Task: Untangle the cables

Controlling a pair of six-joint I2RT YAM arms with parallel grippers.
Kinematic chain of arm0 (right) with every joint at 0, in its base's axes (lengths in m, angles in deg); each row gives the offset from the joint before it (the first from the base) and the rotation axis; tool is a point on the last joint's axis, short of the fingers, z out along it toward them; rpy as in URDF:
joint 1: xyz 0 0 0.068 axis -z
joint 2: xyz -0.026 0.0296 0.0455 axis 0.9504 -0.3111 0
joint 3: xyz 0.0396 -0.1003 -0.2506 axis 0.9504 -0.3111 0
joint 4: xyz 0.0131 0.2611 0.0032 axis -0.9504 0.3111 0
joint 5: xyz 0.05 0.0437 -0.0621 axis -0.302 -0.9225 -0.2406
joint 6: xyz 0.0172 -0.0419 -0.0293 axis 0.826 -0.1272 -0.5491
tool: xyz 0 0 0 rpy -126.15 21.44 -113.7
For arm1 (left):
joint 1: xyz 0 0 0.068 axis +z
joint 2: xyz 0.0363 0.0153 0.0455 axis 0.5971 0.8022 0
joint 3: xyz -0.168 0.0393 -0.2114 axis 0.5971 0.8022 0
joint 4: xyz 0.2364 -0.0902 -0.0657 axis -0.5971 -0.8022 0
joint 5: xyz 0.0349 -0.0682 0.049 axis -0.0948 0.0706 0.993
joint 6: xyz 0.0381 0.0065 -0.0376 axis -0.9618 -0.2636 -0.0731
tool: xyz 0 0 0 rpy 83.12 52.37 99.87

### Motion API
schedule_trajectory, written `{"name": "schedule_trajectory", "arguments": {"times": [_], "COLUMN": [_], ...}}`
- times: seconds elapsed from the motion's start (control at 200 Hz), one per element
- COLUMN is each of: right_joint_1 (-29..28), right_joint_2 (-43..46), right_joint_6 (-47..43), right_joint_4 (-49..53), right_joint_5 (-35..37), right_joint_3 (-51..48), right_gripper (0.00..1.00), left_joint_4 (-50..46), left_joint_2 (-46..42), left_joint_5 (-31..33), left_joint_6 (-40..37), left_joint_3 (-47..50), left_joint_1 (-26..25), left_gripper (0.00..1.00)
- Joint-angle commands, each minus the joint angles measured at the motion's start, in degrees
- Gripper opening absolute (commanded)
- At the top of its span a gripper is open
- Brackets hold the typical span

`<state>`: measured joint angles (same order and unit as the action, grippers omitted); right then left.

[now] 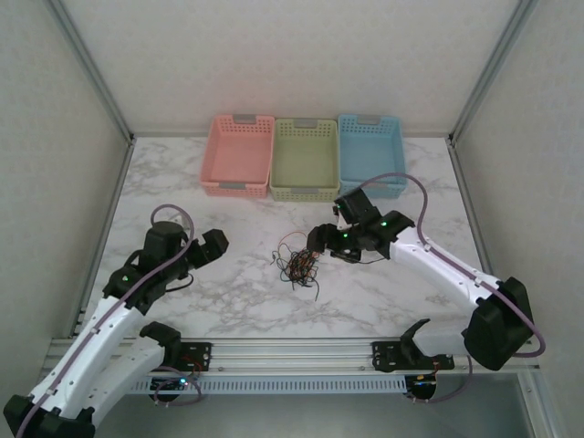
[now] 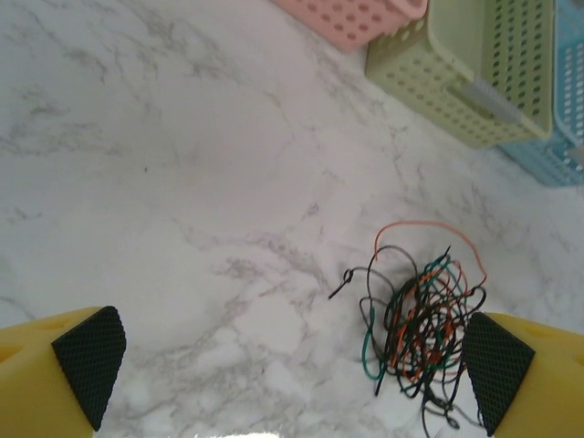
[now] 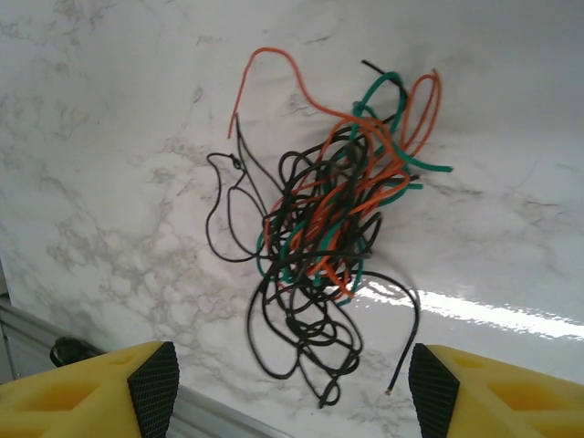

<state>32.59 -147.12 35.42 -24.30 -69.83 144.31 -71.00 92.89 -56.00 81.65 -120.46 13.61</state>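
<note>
The left gripper (image 2: 292, 365) holds its jaws wide above the marble desk (image 2: 164, 164). The cables (image 2: 422, 324) lie tangled on the desk beyond the right pad (image 2: 497, 370), not touching it.

The marble-patterned worktop (image 3: 109, 137) is smooth and glossy, mirroring a streak of light, the cables (image 3: 319, 228) wear smooth plastic sheathing, the green basket (image 2: 429, 78) is matt perforated plastic, and the right pincer (image 3: 290, 388) has yellow plastic fingers (image 3: 64, 406) with black cross-hatched pads (image 3: 153, 388).

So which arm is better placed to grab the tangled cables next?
Probably the right. The right gripper hovers just beside the cables, which line up with its open jaws. The left gripper sits farther off, with the bundle to one side.
</note>
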Motion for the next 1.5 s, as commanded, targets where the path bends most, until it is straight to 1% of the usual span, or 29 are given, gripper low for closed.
{"name": "schedule_trajectory", "arguments": {"times": [0.0, 0.045, 0.135, 0.155, 0.26, 0.29, 0.33, 0.436, 0.536, 0.701, 0.811, 0.946, 1.001, 1.051, 1.111, 1.176, 1.266, 1.352, 1.422, 1.492], "right_joint_1": [-1.54, -2.07, -3.22, -4.75, -6.83, -7.21, -7.54, -8.22, -8.58, -8.79, -8.75, -9.12, -9.28, -9.38, -9.93, -11.3, -13.04, -13.4, -13.5, -13.57], "right_joint_2": [-1.71, -2.86, -5.78, -6.39, -9.27, -10.01, -11.33, -14.38, -15.82, -16.95, -18.11, -18.0, -17.49, -16.84, -15.48, -13.17, -9.73, -7.67, -5.6, -2.71], "right_joint_6": [2.08, 2.24, 1.76, 1.75, 2.08, 1.96, 1.57, 1.83, 3.04, 3.02, 3.26, 3.73, 3.91, 3.9, 3.43, 0.9, -2.96, -7.16, -9.81, -12.73], "right_joint_4": [6.1, 7.07, 9.54, 10.16, 10.81, 10.62, 10.51, 12.49, 12.93, 13.98, 12.97, 12.98, 12.98, 13.1, 13.02, 10.38, 7.34, 5.9, 4.98, 3.45], "right_joint_5": [4.49, 5.19, 7.95, 8.75, 11.2, 11.19, 11.02, 12.85, 14.23, 17.34, 16.33, 16.66, 16.79, 16.71, 16.61, 15.2, 14.22, 11.95, 9.7, 7.23], "right_joint_3": [4.73, 6.14, 9.72, 10.54, 12.56, 12.91, 13.72, 15.93, 15.55, 15.27, 15.12, 14.8, 14.55, 14.38, 14.79, 15.28, 15.62, 15.99, 15.67, 14.44], "right_gripper": [0.7, 0.67, 0.65, 0.65, 0.65, 0.63, 0.6, 0.6, 0.6, 0.59, 0.46, 0.18, 0.1, 0.0, 0.0, 0.0, 0.0, 0.0, 0.0, 0.0], "left_joint_4": [-6.81, -8.6, -13.3, -14.35, -18.92, -19.57, -20.28, -21.23, -20.21, -19.9, -19.62, -19.76, -19.58, -19.58, -19.58, -19.09, -16.25, -9.12, -5.08, -4.33], "left_joint_2": [-1.68, -2.37, -4.02, -4.46, -7.13, -8.0, -8.95, -10.36, -10.61, -11.21, -11.14, -11.14, -11.3, -11.08, -10.6, -9.53, -5.81, -3.22, -1.31, 1.55], "left_joint_5": [2.18, 2.6, 3.04, 3.27, 6.23, 7.28, 8.78, 13.06, 11.92, 12.13, 11.52, 11.15, 11.07, 11.15, 11.07, 9.05, 1.78, -5.15, -7.73, -8.71], "left_joint_6": [-0.11, -0.4, -2.1, -2.63, -5.2, -6.02, -7.09, -8.23, -8.2, -8.2, -8.29, -8.26, -8.22, -8.2, -8.11, -8.36, -7.39, -5.8, -5.5, -6.56], "left_joint_3": [-3.49, -5.14, -9.84, -10.89, -15.23, -15.86, -16.22, -15.66, -14.42, -13.84, -13.62, -13.62, -13.49, -13.44, -13.68, -14.11, -16.81, -16.77, -15.92, -16.06], "left_joint_1": [-0.42, -0.42, -0.42, -0.4, -0.42, -0.41, -0.37, -0.42, -0.41, -0.33, -0.33, -0.42, -0.41, -0.42, -0.42, -0.35, -0.41, -0.42, -0.48, -0.81], "left_gripper": [0.97, 0.97, 0.97, 0.97, 0.98, 0.98, 0.98, 0.99, 0.99, 0.99, 0.99, 0.99, 0.99, 0.99, 0.99, 0.99, 0.99, 0.98, 0.97, 0.97]}}
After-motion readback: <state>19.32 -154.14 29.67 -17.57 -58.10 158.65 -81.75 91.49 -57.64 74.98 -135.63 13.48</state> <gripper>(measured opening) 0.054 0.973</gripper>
